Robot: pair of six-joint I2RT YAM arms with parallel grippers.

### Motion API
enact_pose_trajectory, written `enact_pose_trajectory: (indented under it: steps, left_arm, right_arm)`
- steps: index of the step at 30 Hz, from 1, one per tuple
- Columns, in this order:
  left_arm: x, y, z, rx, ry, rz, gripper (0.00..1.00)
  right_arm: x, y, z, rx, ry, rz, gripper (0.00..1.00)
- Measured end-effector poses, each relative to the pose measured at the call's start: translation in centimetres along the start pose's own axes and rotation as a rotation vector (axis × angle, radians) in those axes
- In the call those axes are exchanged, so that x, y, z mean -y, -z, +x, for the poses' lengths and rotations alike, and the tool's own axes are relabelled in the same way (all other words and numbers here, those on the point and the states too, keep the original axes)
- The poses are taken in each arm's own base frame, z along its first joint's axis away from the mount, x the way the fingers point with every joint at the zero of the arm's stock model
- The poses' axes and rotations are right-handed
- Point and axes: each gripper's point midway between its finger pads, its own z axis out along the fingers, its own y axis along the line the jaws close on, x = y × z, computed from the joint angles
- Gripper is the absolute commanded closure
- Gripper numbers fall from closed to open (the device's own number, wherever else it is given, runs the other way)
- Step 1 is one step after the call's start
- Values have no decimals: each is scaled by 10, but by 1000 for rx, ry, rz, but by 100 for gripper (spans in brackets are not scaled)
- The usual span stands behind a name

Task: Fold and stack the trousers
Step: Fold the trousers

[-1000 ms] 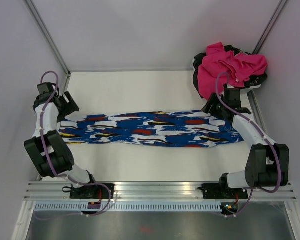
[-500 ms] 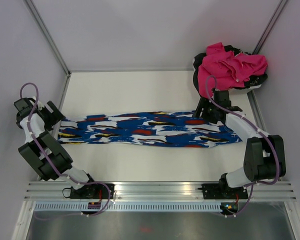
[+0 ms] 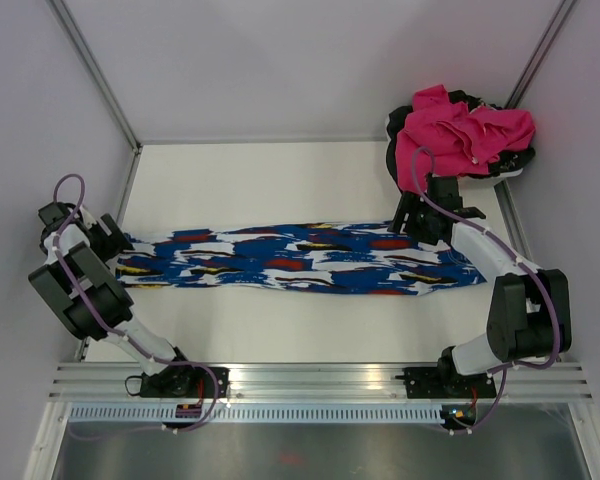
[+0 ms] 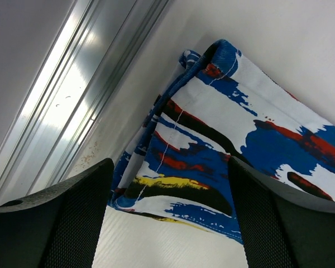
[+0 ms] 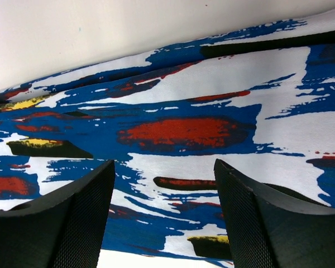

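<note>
trousers spread flat across the white table, an open gripper at each end

the left gripper hangs just over the trousers' left end, beside the metal rail at the table's edge, jaws wide apart and gripping nothing. the trousers lie stretched lengthwise from left to right across the middle of the table. the right gripper is over their right end, near the far edge of the cloth, jaws apart too and not pinching it. a heap of pink clothes sits in the far right corner.
</note>
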Motion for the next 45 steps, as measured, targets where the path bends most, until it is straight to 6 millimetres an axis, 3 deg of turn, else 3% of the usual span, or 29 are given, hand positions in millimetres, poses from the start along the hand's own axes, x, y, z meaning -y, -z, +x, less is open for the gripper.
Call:
enact_pose_trajectory:
  steps: [8, 19, 22, 23, 25, 26, 27, 33, 39, 42, 45]
  left_arm:
    - [-4, -18, 4, -47, 10, 1, 15]
    - [-2, -34, 11, -118, -9, -31, 31]
    - [0, -37, 9, -127, -25, -48, 44]
    - [0, -38, 9, -129, -30, -55, 57]
    - [-1, -39, 9, -131, -34, -62, 70]
    - [-1, -39, 9, -132, -34, -62, 88]
    - [-1, -40, 10, -136, -30, -61, 96]
    - [2, -39, 11, -142, -48, -72, 98]
    - [14, -14, 1, -76, -67, -51, 98]
    - [31, 11, -12, 3, -97, -18, 98]
    - [62, 44, -23, 97, -170, 12, 98]
  right_arm:
    - [-1, 3, -4, 7, 4, 20, 21]
    - [3, 18, -11, 50, 6, 49, 20]
    - [5, 21, -10, 58, 6, 58, 20]
    - [6, 22, -10, 60, 6, 58, 20]
    - [7, 23, -8, 61, 7, 61, 19]
    - [7, 24, -8, 61, 8, 63, 19]
    - [8, 24, -7, 62, 9, 68, 19]
    - [12, 27, -8, 68, 11, 86, 17]
    - [7, 42, -12, 105, 31, 59, 17]
    - [3, 46, -12, 111, 40, 36, 17]
    - [1, 46, -9, 104, 46, 19, 16]
